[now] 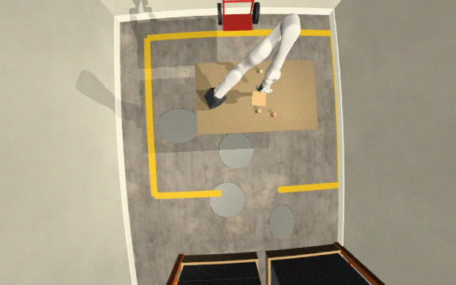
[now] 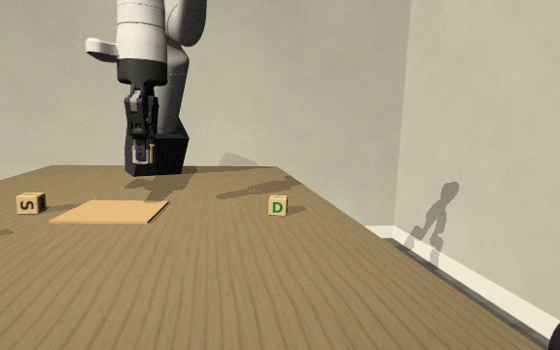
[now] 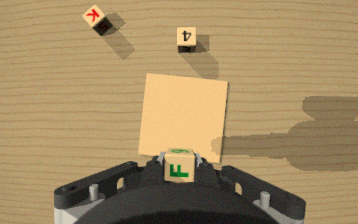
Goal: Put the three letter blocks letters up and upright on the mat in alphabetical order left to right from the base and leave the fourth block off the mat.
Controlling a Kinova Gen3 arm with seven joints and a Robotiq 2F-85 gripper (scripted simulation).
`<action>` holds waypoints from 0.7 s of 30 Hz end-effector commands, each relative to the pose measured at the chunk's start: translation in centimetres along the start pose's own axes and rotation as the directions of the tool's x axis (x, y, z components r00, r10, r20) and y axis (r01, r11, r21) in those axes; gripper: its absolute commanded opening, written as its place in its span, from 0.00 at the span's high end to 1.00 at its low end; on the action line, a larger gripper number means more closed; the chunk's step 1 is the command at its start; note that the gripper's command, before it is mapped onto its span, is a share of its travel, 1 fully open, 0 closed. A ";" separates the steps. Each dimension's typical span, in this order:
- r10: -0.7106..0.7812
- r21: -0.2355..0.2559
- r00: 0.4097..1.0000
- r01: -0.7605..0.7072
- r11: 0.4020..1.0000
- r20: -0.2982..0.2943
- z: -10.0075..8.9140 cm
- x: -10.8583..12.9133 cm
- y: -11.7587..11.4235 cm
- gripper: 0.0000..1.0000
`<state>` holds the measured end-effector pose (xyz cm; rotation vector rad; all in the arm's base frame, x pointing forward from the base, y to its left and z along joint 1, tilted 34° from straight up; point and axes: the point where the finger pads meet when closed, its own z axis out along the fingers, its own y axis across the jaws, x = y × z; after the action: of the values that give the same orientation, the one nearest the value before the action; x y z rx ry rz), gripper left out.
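Observation:
My gripper (image 2: 142,153) is shut on a wooden block (image 3: 179,166) that shows a green F toward the wrist camera. It holds the block well above the table, over the mat's edge on the side toward the D block. The tan square mat (image 3: 184,116) lies flat on the table and also shows in the exterior view (image 2: 110,211) and from overhead (image 1: 259,98). Beyond the mat in the wrist view, a block with a red K (image 3: 94,16) and a block with a black 4 (image 3: 186,36) lie on the table. A block with a green D on its side (image 2: 277,205) stands apart from the mat.
A block showing a black S on its side (image 2: 30,202) sits just beside the mat. The robot's dark base (image 1: 214,98) stands on the table. The table edge (image 2: 338,214) runs close behind the D block.

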<state>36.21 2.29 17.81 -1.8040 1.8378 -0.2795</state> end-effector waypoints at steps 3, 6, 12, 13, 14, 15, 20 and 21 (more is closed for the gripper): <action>0.002 -0.006 1.000 -0.002 1.000 0.004 0.5 -0.1 0.2 0.74; 0.002 -0.007 1.000 -0.002 1.000 0.004 0.8 -0.1 0.2 0.74; 0.002 -0.006 1.000 -0.002 1.000 0.004 1.1 -0.1 0.2 0.74; 0.002 -0.006 1.000 -0.002 1.000 0.004 1.2 -0.1 0.2 0.74; 0.002 -0.007 1.000 -0.002 1.000 0.004 1.2 -0.1 0.2 0.74; 0.002 -0.007 1.000 -0.002 1.000 0.004 1.3 -0.1 0.2 0.74; 0.002 -0.006 1.000 -0.002 1.000 0.004 1.6 -0.1 0.2 0.74; 0.002 -0.006 1.000 -0.002 1.000 0.004 1.6 -0.1 0.2 0.74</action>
<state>36.90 2.62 16.56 -1.8036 1.8390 -0.2765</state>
